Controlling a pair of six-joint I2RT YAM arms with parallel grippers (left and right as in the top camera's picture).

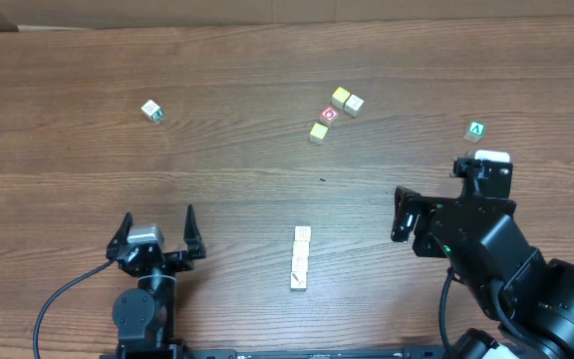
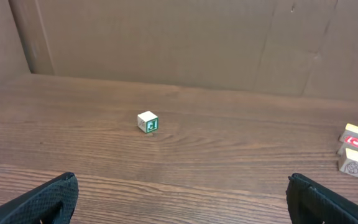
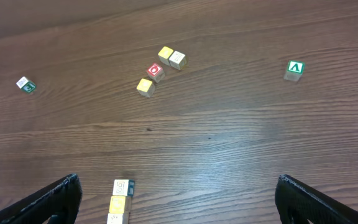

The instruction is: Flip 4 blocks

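On the robot's side of the red-ring cube (image 1: pixel 329 115), well apart from it, the blocks (image 1: pixel 300 258) lie on the wood table (image 1: pixel 68 60). They sit in a short row of four, touching end to end. Nothing holds them.

The left gripper (image 1: pixel 157 217) hangs to the left of that row w/ fingers spread wide & nothing between them. The right gripper (image 1: pixel 430 194) is to the right of the red-ring cube and nearer the robot. Its fingers are spread wide too, w/ nothing in them.

Three small pale cubes (image 1: pixel 347 100) sit just beside the red-ring cube. A green-mark cube (image 1: pixel 151 111) lies far to its left. A green-triangle cube (image 1: pixel 476 130) lies far to its right.
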